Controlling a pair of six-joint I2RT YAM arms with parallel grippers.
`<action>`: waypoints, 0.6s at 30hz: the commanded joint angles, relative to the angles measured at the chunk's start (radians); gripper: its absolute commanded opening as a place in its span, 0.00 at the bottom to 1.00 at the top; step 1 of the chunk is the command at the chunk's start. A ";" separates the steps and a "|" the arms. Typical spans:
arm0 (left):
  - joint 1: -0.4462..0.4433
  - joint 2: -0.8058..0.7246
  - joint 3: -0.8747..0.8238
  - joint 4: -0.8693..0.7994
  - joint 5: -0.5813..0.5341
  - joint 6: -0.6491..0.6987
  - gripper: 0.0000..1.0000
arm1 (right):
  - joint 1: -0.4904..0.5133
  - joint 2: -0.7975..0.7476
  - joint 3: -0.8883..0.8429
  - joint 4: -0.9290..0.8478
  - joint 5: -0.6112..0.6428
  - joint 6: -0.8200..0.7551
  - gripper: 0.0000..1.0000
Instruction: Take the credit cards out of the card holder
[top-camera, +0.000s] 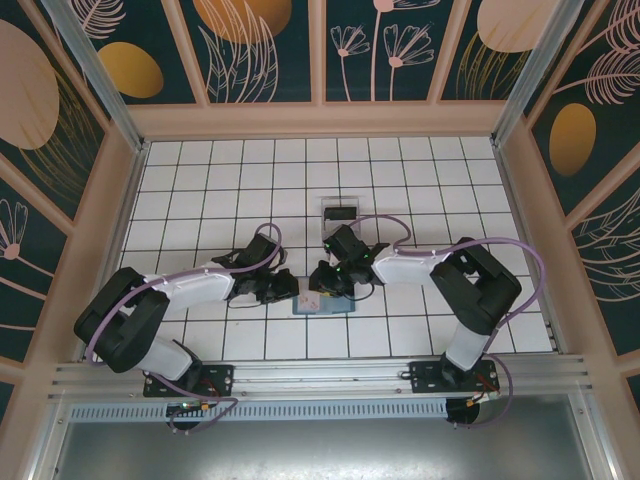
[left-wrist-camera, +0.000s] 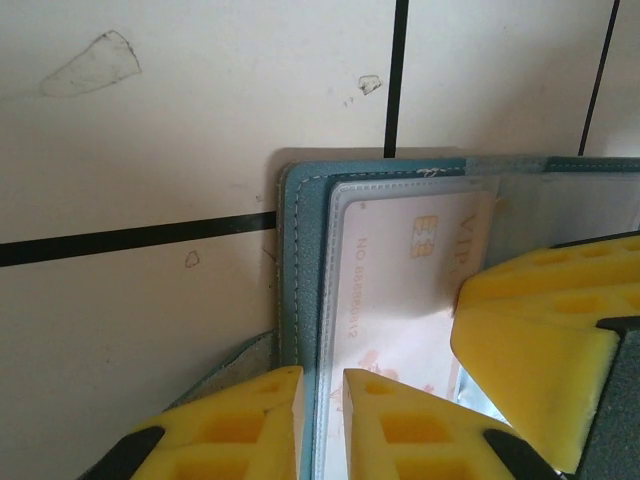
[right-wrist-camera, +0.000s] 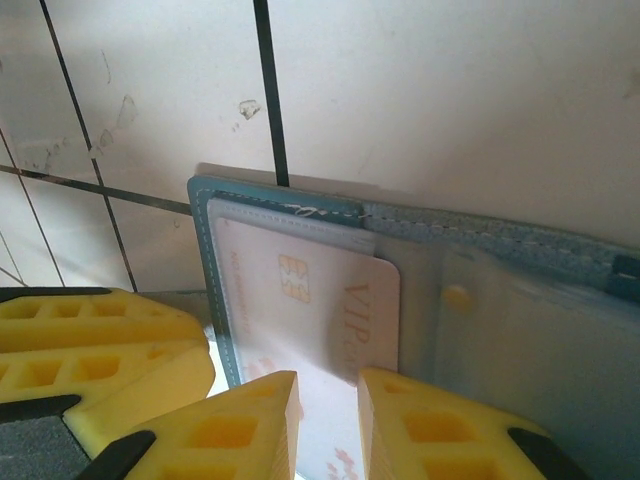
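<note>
Pinching low over the white tiled table (left-wrist-camera: 150, 130), left claw (left-wrist-camera: 322, 405) is closed to a narrow slot on the stitched edge of the teal card holder (left-wrist-camera: 292, 260), which lies open just ahead of its fingers. Right claw (right-wrist-camera: 328, 412), just beside the left one, is part open astride the near edge of the pale pink card (right-wrist-camera: 300, 310), which lies in the holder's clear sleeve (right-wrist-camera: 225, 300). Dark card (top-camera: 341, 212) sits in a clear tray (top-camera: 325, 216), well beyond both claws.

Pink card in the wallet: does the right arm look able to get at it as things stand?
Probably yes. The pink card pokes out of its clear sleeve, and the right gripper straddles its near edge; the left gripper pins the wallet beside it.
</note>
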 joint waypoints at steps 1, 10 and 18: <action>0.005 -0.001 0.023 -0.025 0.003 0.018 0.20 | 0.006 0.002 0.017 -0.056 0.040 -0.022 0.24; 0.003 0.007 0.032 -0.031 0.001 0.021 0.20 | 0.009 -0.033 0.003 -0.022 0.016 -0.014 0.26; 0.003 0.006 0.052 -0.046 -0.007 0.027 0.21 | 0.015 -0.071 0.000 -0.015 0.013 0.006 0.26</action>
